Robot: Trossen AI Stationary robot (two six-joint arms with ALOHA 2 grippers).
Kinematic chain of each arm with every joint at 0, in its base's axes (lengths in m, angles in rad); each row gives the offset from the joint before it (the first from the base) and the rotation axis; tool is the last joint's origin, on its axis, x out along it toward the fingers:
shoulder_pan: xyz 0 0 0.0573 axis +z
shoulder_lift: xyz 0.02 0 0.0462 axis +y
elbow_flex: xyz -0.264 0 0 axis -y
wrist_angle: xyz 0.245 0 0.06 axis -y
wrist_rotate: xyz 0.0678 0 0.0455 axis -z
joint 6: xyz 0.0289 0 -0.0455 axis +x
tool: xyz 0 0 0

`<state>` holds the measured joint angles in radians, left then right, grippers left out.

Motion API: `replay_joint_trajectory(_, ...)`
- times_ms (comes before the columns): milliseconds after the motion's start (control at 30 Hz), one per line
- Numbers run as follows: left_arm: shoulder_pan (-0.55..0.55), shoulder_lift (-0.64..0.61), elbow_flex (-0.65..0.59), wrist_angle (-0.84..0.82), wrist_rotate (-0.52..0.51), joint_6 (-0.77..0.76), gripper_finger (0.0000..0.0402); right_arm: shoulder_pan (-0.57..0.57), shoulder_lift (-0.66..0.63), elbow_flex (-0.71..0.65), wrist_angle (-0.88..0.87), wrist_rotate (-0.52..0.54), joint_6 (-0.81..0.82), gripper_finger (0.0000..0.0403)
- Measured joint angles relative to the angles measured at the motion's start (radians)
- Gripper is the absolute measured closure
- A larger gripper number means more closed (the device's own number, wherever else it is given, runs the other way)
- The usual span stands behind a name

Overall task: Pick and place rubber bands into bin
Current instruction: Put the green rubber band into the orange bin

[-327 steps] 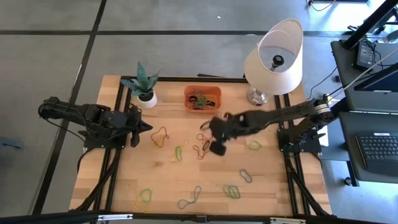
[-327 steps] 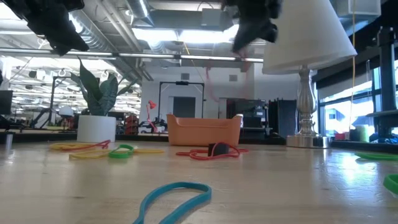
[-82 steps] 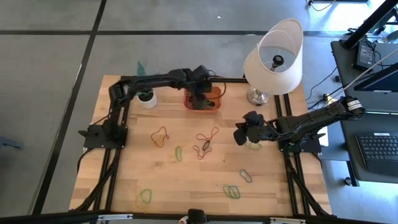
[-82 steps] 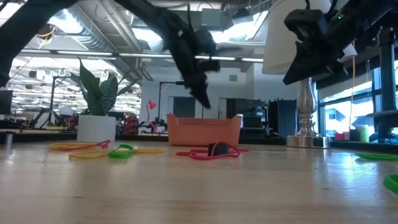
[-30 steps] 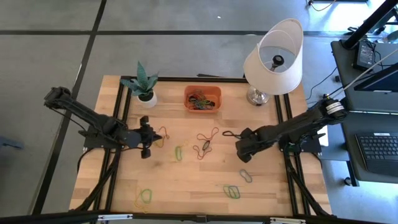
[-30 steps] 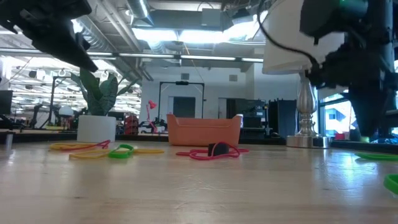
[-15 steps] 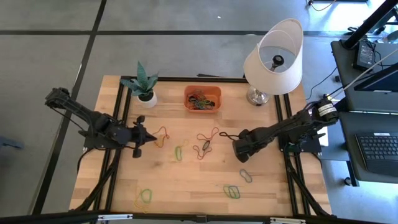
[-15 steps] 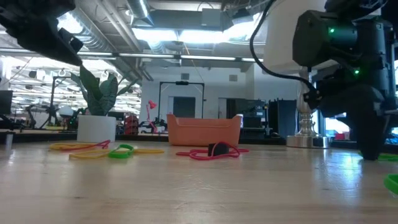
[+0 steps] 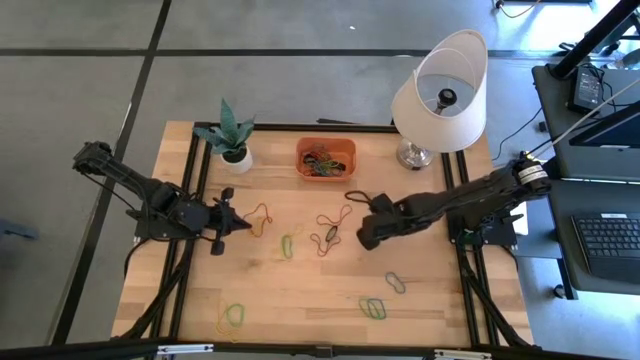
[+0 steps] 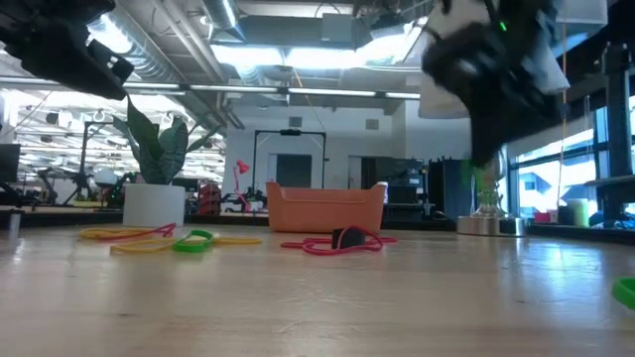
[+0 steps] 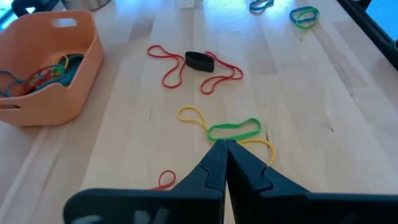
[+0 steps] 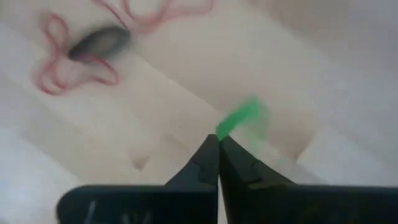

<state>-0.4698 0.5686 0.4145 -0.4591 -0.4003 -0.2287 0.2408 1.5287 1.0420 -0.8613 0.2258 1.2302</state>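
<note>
The orange bin [image 9: 326, 158] [image 10: 325, 208] [image 11: 43, 65] stands at the table's far middle with several rubber bands in it. Loose bands lie on the wood: a red one with a black one [image 9: 330, 228] [image 11: 196, 65], a green and a yellow one [image 9: 287, 244] [image 11: 233, 129], and an orange one [image 9: 258, 218]. More lie near the front edge [image 9: 372, 307]. My right gripper [image 9: 362, 240] [image 12: 219, 140] hangs above mid-table, shut on a green band [image 12: 242, 118] [image 10: 483, 183]. My left gripper [image 9: 240, 225] [image 11: 224, 144] hovers shut near the orange band at the left, touching nothing. My right gripper pinches the green band between its two fingers, at one end of the band [image 12: 229, 127] right at the fingertips. The fingers come from above, pointing steeply down. The rest of the band sticks out past the fingertips, lifted clear of the table.
A white lamp [image 9: 440, 95] stands at the far right, and a plant in a white pot [image 9: 235, 155] [image 10: 154, 205] at the far left beside the bin. Bare wood lies between the scattered bands.
My right gripper went down to the table near the right side, took up the green band there, then rose and moved toward the table's middle with the band hanging from its tips. My left gripper has moved slightly toward the table's front edge.
</note>
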Motion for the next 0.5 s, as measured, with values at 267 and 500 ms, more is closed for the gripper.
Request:
replay_joint_trajectory(267,0.005,0.0,0.0,0.016,-0.009,0.075,0.04,-0.093,0.05,0.348,-0.132,0.148,-0.248,0.0402)
replay_joint_trajectory(500,0.126,0.0,0.0,0.046,0.021,0.166,0.04,-0.264,0.174,0.593,-0.104,0.152,-0.576,0.0403)
